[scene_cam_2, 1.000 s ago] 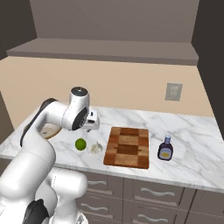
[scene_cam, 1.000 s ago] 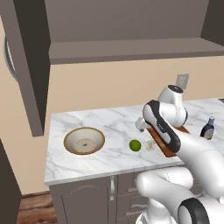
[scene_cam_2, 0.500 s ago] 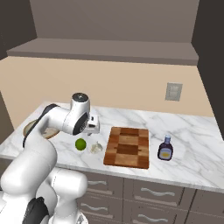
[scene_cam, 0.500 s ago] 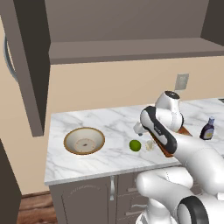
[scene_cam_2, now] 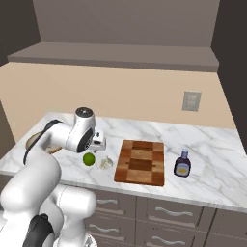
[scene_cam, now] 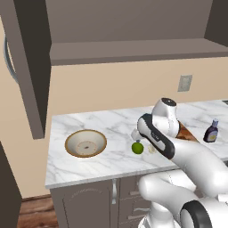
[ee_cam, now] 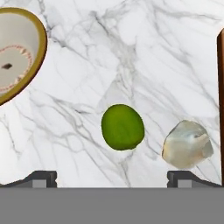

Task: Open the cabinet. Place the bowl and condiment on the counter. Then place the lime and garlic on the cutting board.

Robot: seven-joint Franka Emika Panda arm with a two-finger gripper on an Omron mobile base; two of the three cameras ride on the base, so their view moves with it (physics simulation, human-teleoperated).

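Note:
The lime lies on the white marble counter, right under my open gripper, with nothing between the fingers. Seen from the bases, the gripper hovers just above the lime. Beside the lime lies the pale garlic. The checkered cutting board is just beyond the garlic, and the condiment stands past it. On the lime's other side sits the bowl. The cabinet door stands open.
A wall outlet sits above the counter's back. The open cabinet's shelf hangs over the work area. Lower cabinets and drawers run below the counter's front edge. Bare marble lies between bowl and lime.
The hand has come down and closer to the lime. Its jaws stayed open, and the bowl, lime, garlic and bottle have not moved.

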